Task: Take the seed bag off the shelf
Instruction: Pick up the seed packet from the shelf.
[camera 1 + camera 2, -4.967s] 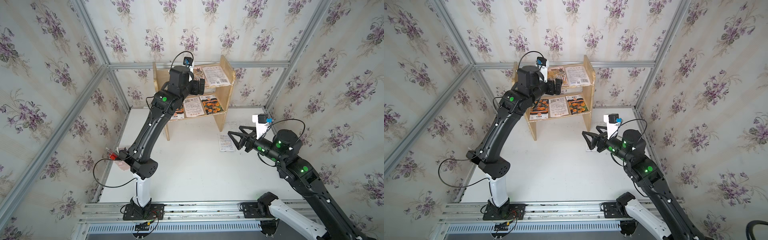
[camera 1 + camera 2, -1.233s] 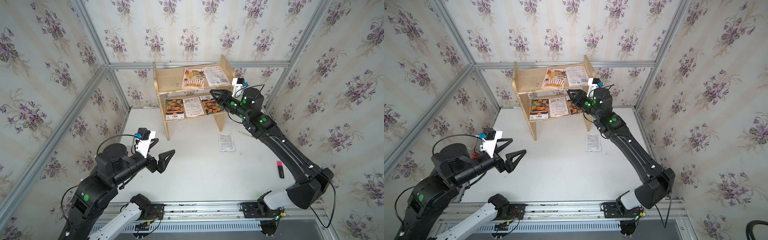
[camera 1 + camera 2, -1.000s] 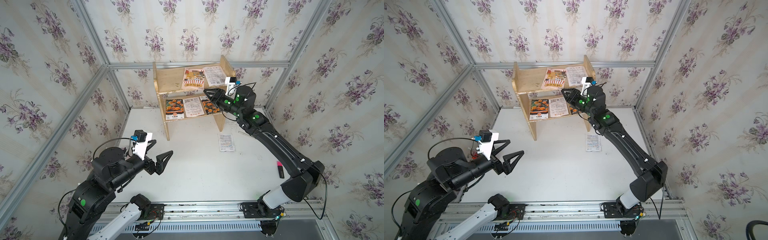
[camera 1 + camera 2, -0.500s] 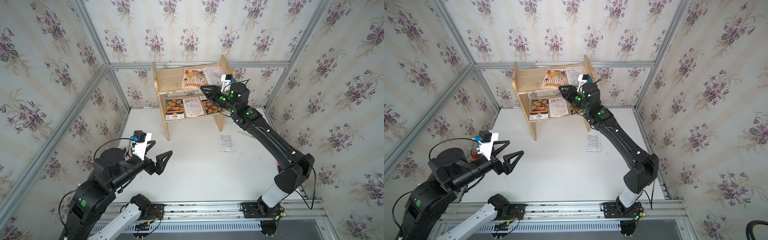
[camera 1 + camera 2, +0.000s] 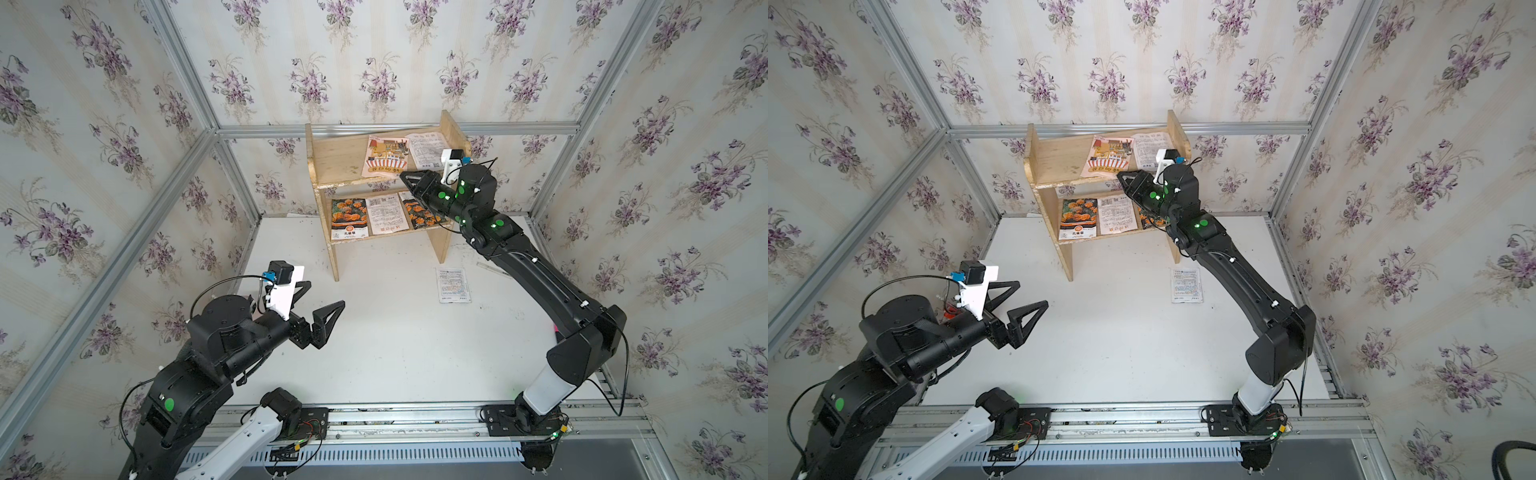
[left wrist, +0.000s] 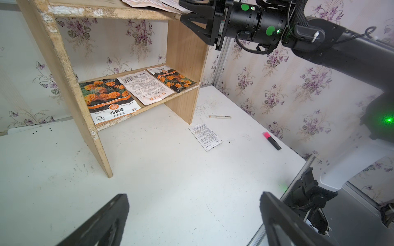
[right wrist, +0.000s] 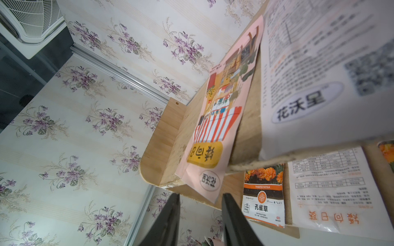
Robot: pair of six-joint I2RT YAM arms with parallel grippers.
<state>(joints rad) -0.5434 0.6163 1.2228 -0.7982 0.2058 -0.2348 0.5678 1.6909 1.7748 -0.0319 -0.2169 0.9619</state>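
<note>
On the left, the left gripper [image 5: 326, 294] is hanging over the white table [image 5: 395, 353] with its jaws spread wide and nothing in them. In the middle at the back, the shelf [image 5: 336, 158] is standing by the wall. The pink seed bag [image 5: 384, 157] is lying flat on its top board, with its front end poking out a little over the wood edge. A white packet [image 5: 428, 149] is lying just beside it. Further right, the right gripper [image 7: 200, 197] is reaching toward that poking-out end with its jaws partly apart, not pinching anything yet. The bag is looking thin, light, bendy and smooth, so I think it could slip or fold. The best place to pinch is probably the end hanging over the edge, since the rest is lying flat on the wood.
</note>
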